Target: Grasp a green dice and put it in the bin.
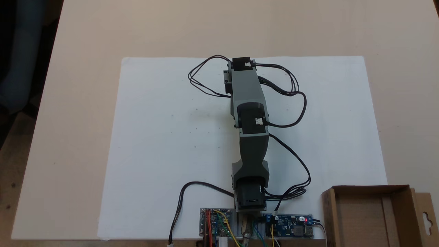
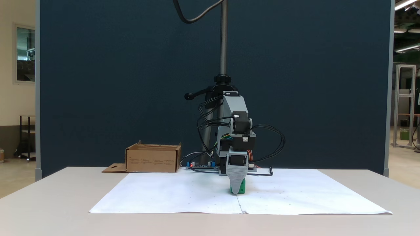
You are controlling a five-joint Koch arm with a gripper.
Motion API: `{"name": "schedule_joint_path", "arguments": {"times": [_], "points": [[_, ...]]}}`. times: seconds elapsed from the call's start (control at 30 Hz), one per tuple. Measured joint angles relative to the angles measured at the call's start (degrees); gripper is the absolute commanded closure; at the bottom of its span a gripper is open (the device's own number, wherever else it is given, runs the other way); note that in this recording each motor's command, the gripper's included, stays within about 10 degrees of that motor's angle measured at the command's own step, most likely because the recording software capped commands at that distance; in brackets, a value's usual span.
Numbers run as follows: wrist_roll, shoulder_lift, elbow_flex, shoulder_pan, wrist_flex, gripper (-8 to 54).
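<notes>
On the white sheet, the end effector (image 2: 237, 189) stands over the green dice (image 2: 241, 187); its jaw state I cannot tell. Close squarely before lifting toward the bin (image 2: 153, 159).

No text, brand, number or sign is showing clearly enough to be read in either fixed view. The bin (image 2: 153, 158) is carrying a few rows of small dark print along its front wall, but the print is staying too small and blurred to make out. The circuit boards (image 1: 288, 225) at the arm's base are showing no legible markings.
</notes>
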Motion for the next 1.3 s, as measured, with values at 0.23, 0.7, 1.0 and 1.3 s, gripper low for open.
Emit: {"name": "schedule_joint_path", "arguments": {"times": [0.23,0.7,1.0,1.3], "points": [[-0.1,0.0,0.0,1.0,-1.0,25.9],[-0.1,2.0,0.1,5.5,-7.7,33.5],[-0.1,14.4,0.2,20.2,-18.6,33.5],[-0.1,24.8,-5.4,42.9,-20.7,33.5]]}}
